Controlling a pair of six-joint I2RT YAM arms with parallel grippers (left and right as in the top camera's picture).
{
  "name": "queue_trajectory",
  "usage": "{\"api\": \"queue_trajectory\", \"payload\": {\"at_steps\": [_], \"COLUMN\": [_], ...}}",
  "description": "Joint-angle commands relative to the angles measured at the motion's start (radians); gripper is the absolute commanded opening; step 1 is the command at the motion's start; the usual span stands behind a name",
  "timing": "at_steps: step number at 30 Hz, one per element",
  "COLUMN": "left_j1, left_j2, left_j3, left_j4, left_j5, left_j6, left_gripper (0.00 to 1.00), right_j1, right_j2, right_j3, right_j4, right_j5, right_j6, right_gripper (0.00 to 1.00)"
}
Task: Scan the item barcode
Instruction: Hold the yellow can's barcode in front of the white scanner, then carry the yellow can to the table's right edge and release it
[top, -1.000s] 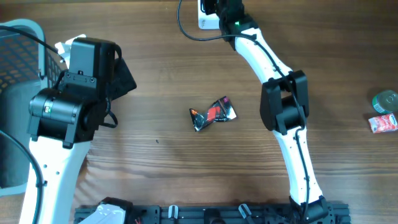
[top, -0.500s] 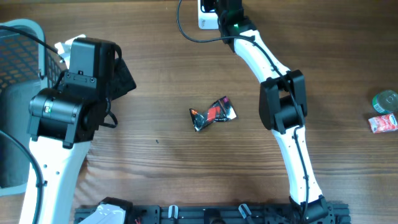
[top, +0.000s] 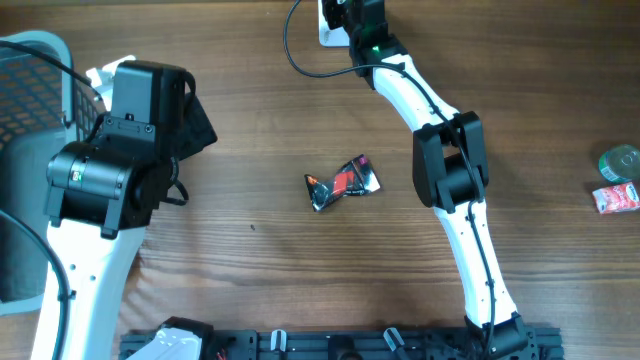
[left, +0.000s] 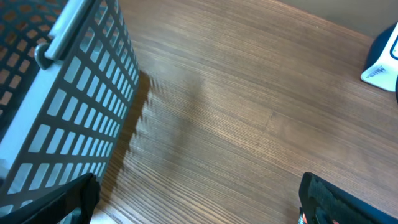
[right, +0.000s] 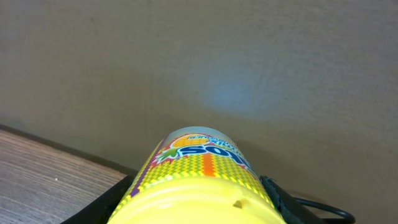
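A: Right gripper (right: 196, 205): jaws partly closed on a yellow can (right: 199, 168), clasped across its body. Plain yellow end lies nearest the wrist camera, the patterned label farther out, toward the wall.

B: Where does that put the can on the table?

A: At the far edge. The right arm is stretched out, with the can held just beside the white scanner (top: 328, 32) and its black cable (top: 290, 45).

B: Is the barcode visible?

A: Cannot tell. The wrist view gives only the brand print. Judgement: the step in hand is presenting the can to the scanner, and the code probably needs turning toward its window.

B: How is that done well?

A: With a slow wrist roll, the can kept square in front of the scanner and paused between turns. The grip should be firm, since a smooth round body may slip. The arm should also steer clear of the cable.

B: And the left side?

A: Left gripper (left: 199, 208): jaws spread wide, nothing between them, over bare wood near the mesh basket (left: 74, 93). A crumpled wrapper (top: 342, 183) lies mid-table, well apart from both arms.
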Motion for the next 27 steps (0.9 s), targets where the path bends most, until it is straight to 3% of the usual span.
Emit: {"api": "queue_trajectory", "payload": {"at_steps": [1,7,18,22,25,27], "left_j1": [0.003,0.003,0.003,0.003,0.003,0.003], "left_j2": [0.000,0.007,0.029,0.031,0.031,0.032], "left_j3": [-0.001,-0.002,-0.050,-0.051,-0.051,-0.051], "left_j4": [0.000,0.000,0.018,0.037,0.066,0.106], "left_j5": [-0.032,-0.040,-0.047,-0.047,-0.039,-0.013], "left_j6": [-0.002,-0.002,-0.002,-0.002,-0.003,-0.002], "left_gripper": [1.00,1.00,1.00,1.00,1.00,1.00], "right_j1": [0.003,0.003,0.003,0.003,-0.004,-0.017], "right_j2": [-0.029,-0.116,-0.335,-0.443,-0.529,-0.570], "right_j3": [0.005,0.005,0.005,0.005,0.005,0.005], "right_j4": [-0.014,-0.048,-0.343,-0.531,-0.671,-0.750], "right_j5": [0.022,0.022,0.031,0.150,0.333,0.385], "right_j6": [-0.028,-0.030,-0.063,-0.113,-0.111,-0.092], "right_gripper": [0.22,0.23,0.20,0.17,0.09,0.14]}}
